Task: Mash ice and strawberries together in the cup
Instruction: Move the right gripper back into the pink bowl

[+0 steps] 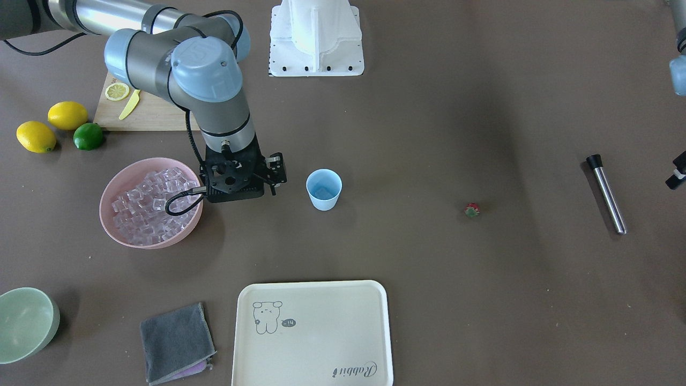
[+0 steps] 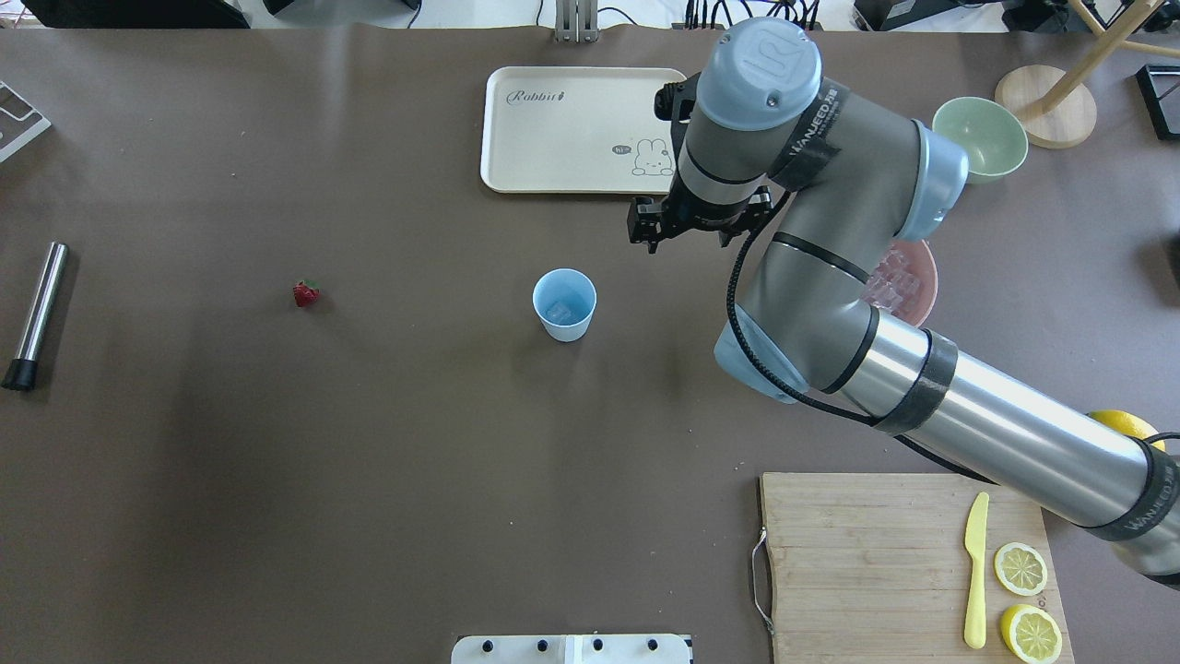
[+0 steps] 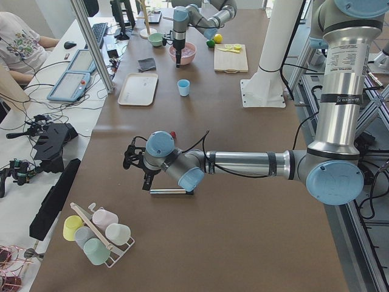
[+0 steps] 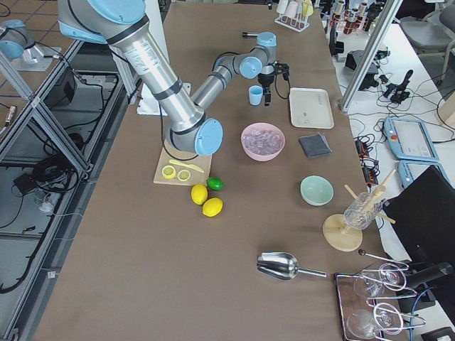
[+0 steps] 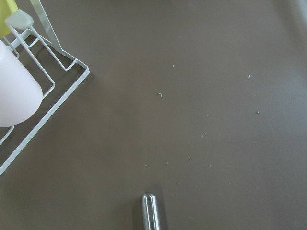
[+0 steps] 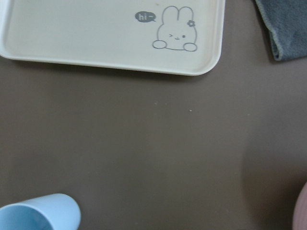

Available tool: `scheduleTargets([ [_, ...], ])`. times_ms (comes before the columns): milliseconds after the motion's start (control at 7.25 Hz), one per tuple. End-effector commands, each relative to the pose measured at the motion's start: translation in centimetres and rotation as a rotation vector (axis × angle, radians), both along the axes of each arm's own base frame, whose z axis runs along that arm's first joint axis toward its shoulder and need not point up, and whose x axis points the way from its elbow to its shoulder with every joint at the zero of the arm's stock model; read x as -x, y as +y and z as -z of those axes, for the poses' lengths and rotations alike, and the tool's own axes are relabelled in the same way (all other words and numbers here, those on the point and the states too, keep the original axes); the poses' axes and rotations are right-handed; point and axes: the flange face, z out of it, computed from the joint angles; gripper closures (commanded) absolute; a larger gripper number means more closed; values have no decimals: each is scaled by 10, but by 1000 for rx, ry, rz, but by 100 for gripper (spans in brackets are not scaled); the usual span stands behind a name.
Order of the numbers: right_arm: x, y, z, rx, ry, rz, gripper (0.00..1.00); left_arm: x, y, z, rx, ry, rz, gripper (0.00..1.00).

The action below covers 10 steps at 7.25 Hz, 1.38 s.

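Overhead exterior, one cup [image 2: 564, 304], one strawberry [image 2: 305, 293], one pink bowl [image 2: 925, 277], jaws open.

Robotics lab, not a kitchen: robot arms [image 3: 243, 163] mounted by a white pedestal [image 1: 316, 37] at a long brown-covered table [image 3: 243, 243], aluminium frame posts [image 3: 92, 42], loose cables [image 4: 39, 170], tablets [image 3: 67, 85], person [image 3: 18, 39] at a side desk.

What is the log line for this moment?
right fingers: over table between pink bowl and cup, open | cup: upright, apparently ice inside | strawberry: on table, apart | muddler: lying untouched
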Motion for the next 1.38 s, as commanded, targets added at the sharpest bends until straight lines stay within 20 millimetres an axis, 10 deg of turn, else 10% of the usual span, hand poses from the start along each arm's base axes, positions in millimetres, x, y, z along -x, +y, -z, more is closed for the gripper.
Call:
scheduleTargets([
  [0, -51, -2, -50, 14, 19, 21, 12, -5, -2, -1, 6, 1, -6, 3],
  [414, -118, 1, -126, 87, 80, -51, 14, -5, 0, -3, 9, 0, -6, 3],
  [1241, -98, 18, -140, 108, 99, -33, 21, -5, -2, 1, 4, 3, -4, 3],
])
